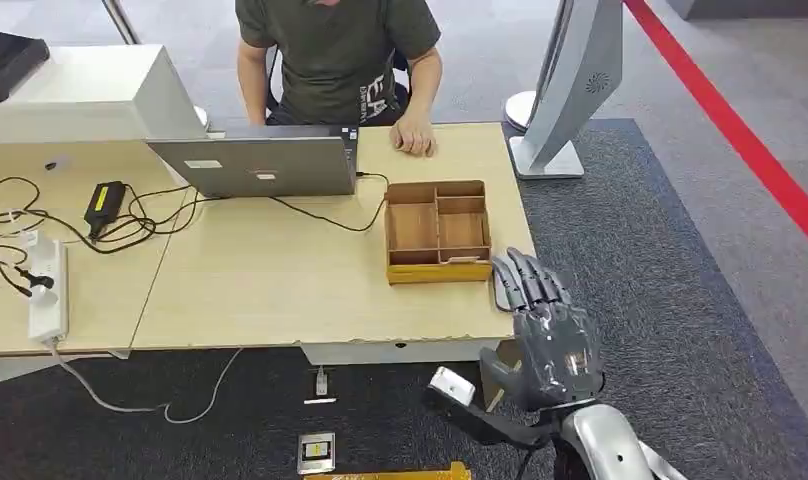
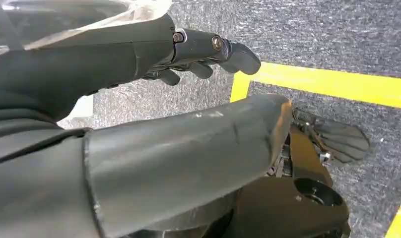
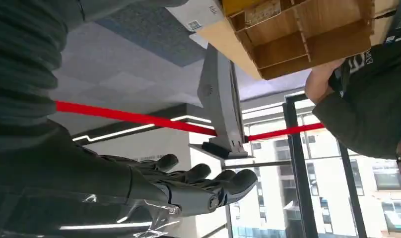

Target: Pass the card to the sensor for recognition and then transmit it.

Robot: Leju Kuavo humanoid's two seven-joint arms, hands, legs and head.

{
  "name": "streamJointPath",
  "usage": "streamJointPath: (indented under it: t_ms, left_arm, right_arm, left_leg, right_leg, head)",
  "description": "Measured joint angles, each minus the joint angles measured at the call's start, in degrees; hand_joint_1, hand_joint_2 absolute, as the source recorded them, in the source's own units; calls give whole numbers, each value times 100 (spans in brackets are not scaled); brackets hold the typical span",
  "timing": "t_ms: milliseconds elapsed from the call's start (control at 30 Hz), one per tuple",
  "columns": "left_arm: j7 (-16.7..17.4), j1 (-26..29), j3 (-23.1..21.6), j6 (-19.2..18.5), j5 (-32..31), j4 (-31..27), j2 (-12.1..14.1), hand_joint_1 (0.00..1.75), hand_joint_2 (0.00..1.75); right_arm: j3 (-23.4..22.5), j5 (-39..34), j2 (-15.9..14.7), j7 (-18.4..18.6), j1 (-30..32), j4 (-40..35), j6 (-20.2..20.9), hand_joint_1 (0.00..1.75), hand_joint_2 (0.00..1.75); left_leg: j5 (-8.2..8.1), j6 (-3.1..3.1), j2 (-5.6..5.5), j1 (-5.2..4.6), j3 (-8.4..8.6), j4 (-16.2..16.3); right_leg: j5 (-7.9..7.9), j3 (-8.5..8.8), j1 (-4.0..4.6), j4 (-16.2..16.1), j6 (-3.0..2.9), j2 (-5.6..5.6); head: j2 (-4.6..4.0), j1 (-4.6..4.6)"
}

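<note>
A brown wooden compartment box (image 1: 437, 230) stands near the table's right front edge. A pale card (image 1: 464, 259) lies in its front right compartment, and it leans there too in the right wrist view (image 3: 262, 12). My right hand (image 1: 545, 330) hovers just off the table's right front corner, a little short of the box, fingers stretched out and apart, holding nothing. The right wrist view shows the same stretched fingers (image 3: 203, 183) below the box (image 3: 307, 39). A grey-white standing sensor post (image 1: 570, 90) rises beyond the table's far right corner. My left hand (image 2: 154, 54) hangs over carpet, fingers loosely extended, empty.
A person (image 1: 330, 60) sits behind the table with a hand (image 1: 415, 140) resting on it beside an open laptop (image 1: 260, 165). A power strip (image 1: 48, 290) and cables lie at the left. A red barrier belt (image 1: 740, 130) runs at the right. Small items (image 1: 316, 452) lie on the carpet.
</note>
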Motion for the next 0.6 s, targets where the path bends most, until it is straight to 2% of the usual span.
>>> streamJointPath:
  t_ms: [167,333,600]
  left_arm:
    - [26,0,11,-33,-20,0,2,0,0]
    - [68,-1,9,-153,-96,0,31,0,0]
    - [61,-3,0,-245,-216,0,52,0,0]
  right_arm:
    - [9,-24,367,-33,-102,428,44,0,175]
    - [-74,88,691,-232,-281,879,195,0,175]
    - [-258,861,1134,-444,-676,1506,100,0,175]
  left_leg:
    - [0,0,0,2,-2,0]
    - [1,-1,1,2,0,0]
    - [2,-3,1,2,0,0]
  right_leg:
    - [0,0,1,0,0,0]
    - [1,0,2,0,0,0]
    - [1,0,2,2,-1,0]
  head:
    - [0,2]
    - [0,0]
    - [0,-2]
